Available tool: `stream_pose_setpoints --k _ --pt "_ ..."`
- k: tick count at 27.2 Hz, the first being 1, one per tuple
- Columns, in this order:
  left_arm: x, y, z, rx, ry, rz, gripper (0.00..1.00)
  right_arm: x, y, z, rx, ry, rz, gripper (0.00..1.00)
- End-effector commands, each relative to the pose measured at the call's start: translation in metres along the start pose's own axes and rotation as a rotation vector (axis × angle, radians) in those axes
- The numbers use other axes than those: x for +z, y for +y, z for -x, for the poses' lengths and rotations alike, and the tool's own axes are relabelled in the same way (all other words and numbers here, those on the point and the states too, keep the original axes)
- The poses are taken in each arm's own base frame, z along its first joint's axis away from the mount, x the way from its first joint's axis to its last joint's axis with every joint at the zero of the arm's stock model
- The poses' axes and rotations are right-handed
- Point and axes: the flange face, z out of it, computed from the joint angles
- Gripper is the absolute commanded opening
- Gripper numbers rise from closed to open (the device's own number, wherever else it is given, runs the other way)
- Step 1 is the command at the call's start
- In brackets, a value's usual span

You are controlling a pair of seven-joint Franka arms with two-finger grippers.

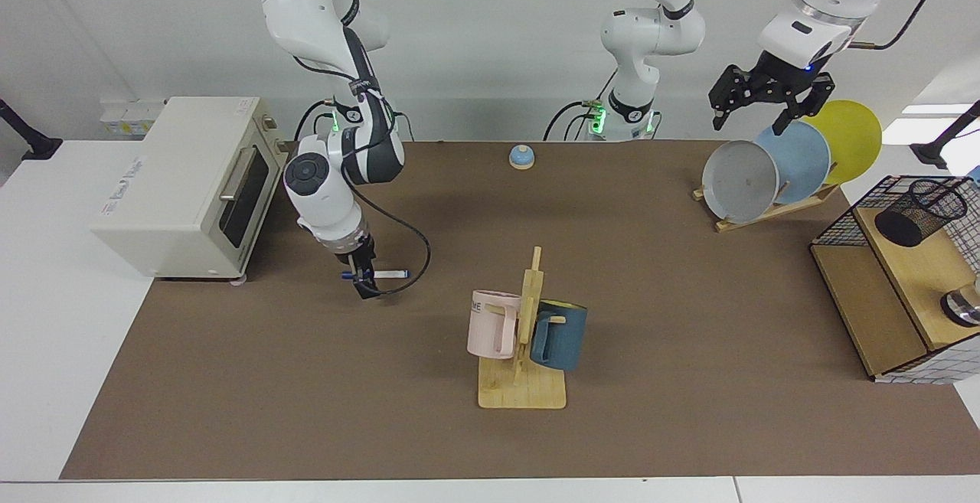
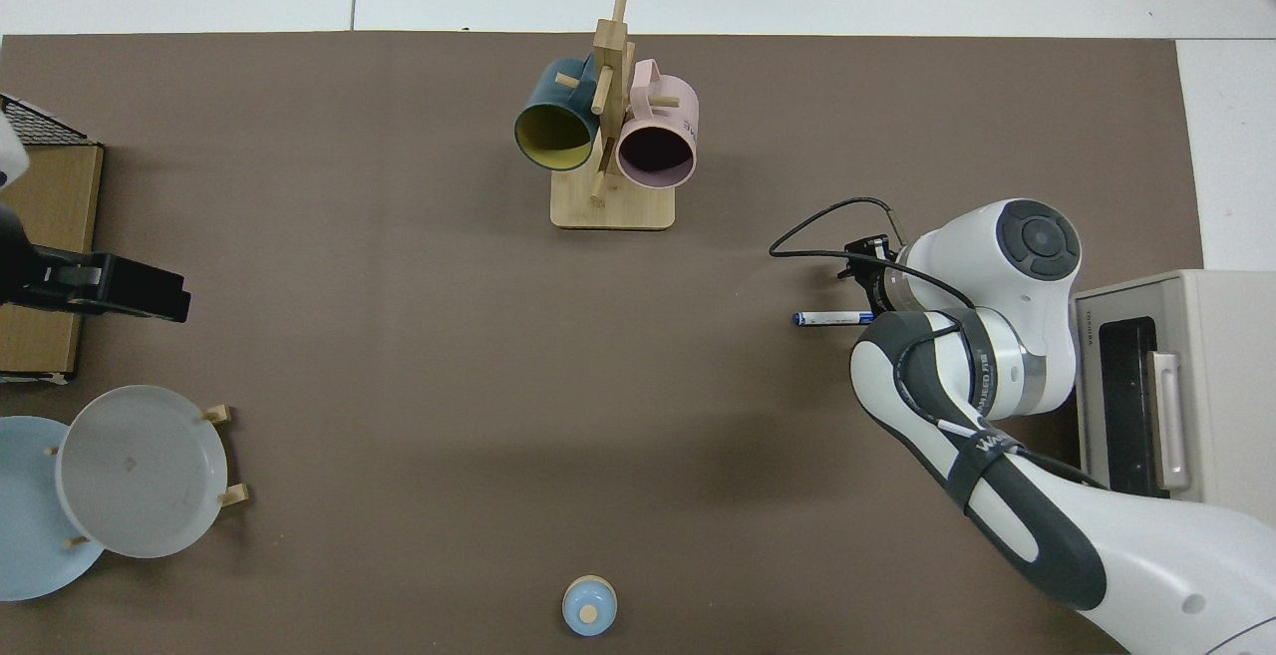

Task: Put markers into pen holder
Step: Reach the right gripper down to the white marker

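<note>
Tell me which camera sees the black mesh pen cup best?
The facing view. The pen holder shows there whole, upright on the wooden shelf at the table's far side from the marker. The top view leaves it out of frame.

Facing view. Toaster oven (image 1: 187, 181) at the tabletop's (image 1: 306, 396) left edge. Just to its right, the right end effector (image 1: 363, 279) is down at the marker (image 1: 389, 274), which lies flat and points toward the centre. Mug rack (image 1: 524, 350) sits centre, toward the camera, with a mug hung on each side. Call bell (image 1: 521, 156) sits centre, at the far edge. Plate rack (image 1: 773, 208) stands far right with three plates leaning in it; the left end effector (image 1: 758, 109) hangs above them. Pen holder (image 1: 919, 210) stands upright on a wooden shelf (image 1: 911, 273) at the right edge.
</note>
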Motion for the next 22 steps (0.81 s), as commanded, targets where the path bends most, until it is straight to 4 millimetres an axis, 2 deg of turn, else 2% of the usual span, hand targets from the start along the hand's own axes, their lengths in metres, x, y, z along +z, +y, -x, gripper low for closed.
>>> stream_pose_setpoints --k 1,4,7,9,12,17,19,22 --pt "-0.0009 0.0027 0.0071 -0.003 -0.008 0.012 1.0 0.0046 0.0065 -0.0042 0.004 -0.007 -0.029 0.96" --pt "-0.0008 0.0027 0.0071 -0.003 -0.008 0.012 1.0 0.0047 0.0066 -0.0042 0.0 -0.007 -0.028 0.9" --pt "-0.0005 0.0028 0.0085 -0.003 -0.01 0.012 1.0 0.0049 0.007 -0.005 0.001 -0.007 -0.025 0.73" --pt "-0.0007 0.0029 0.0095 -0.003 -0.01 0.012 1.0 0.005 0.0071 -0.005 -0.002 -0.006 -0.023 0.68" --pt "-0.0007 0.0037 0.0094 -0.001 -0.01 0.012 1.0 0.0051 0.0073 -0.0059 0.001 -0.007 -0.022 0.49" --pt "-0.0006 0.0045 0.0094 0.0 -0.01 0.011 1.0 0.0045 0.007 -0.0067 0.001 -0.007 -0.022 0.27" --pt "-0.0006 0.0045 0.0094 0.0 -0.01 0.011 1.0 0.0043 0.0072 -0.0093 0.006 -0.006 -0.023 0.15" --pt "-0.0008 0.0045 0.0092 0.0 -0.008 0.011 1.0 0.0021 0.0066 -0.0083 0.007 -0.006 -0.025 0.07"
